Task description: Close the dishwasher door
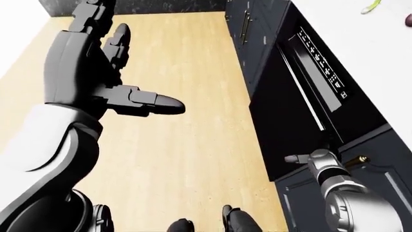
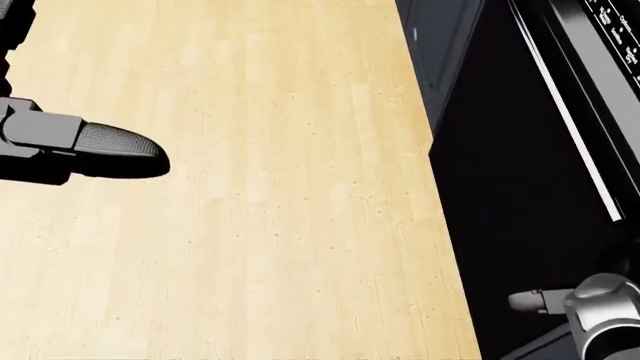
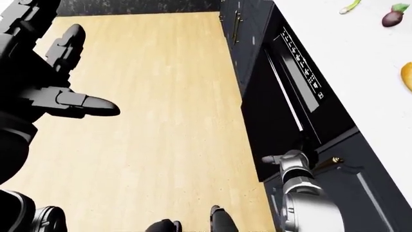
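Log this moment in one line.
dishwasher door: looks nearly shut | right hand: at door's lower edge | left hand: open, raised over floor

Pale wooden floor (image 1: 180, 145) across most of the view. Dark navy cabinets (image 1: 248, 34) along the right, one with a brass handle (image 1: 244, 25). White countertop (image 3: 361, 53) above: an eggplant (image 3: 390, 17), a green stalk (image 3: 351, 6), something yellow (image 3: 407, 76) at the edge.

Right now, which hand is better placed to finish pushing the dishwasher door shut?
The right hand. It sits at the lower edge of the black dishwasher door, which stands nearly upright against the cabinets. The left hand hangs open over the floor, well to the door's left.
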Robot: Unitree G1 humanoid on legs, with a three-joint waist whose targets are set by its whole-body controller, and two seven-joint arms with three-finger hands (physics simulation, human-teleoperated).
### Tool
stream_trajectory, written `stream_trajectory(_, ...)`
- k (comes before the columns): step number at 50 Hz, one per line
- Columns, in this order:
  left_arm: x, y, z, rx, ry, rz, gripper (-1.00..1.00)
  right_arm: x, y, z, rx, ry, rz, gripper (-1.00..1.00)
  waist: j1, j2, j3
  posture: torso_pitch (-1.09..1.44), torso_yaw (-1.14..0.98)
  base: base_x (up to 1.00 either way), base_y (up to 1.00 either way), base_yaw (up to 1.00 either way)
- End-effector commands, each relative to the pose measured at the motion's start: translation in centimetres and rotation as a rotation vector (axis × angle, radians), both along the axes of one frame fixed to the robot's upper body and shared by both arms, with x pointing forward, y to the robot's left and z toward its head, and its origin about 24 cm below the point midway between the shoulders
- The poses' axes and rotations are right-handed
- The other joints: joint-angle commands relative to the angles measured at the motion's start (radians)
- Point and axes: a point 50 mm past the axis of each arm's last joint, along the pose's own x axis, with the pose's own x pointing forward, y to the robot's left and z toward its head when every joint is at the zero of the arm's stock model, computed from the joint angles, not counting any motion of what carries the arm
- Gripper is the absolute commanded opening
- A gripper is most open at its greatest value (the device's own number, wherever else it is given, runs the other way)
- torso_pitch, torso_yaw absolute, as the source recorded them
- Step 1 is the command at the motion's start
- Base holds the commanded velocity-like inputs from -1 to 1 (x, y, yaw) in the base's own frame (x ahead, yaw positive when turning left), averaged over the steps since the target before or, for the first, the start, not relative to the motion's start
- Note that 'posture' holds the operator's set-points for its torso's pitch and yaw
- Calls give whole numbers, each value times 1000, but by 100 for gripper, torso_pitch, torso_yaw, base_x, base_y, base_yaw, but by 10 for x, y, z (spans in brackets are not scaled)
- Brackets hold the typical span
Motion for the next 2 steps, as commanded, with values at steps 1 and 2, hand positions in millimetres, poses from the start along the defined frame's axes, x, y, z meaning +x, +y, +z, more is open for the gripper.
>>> stream_trajectory(1,-5,0,9,-6,-69,2,100,9,-6,18,-39,-63,-3,100,0,-3,-36,46,0,0,0,0)
stream_trajectory(2,-5,0,9,-6,-69,2,100,8,-6,17,-38,-63,-3,100,0,-3,-35,46,0,0,0,0)
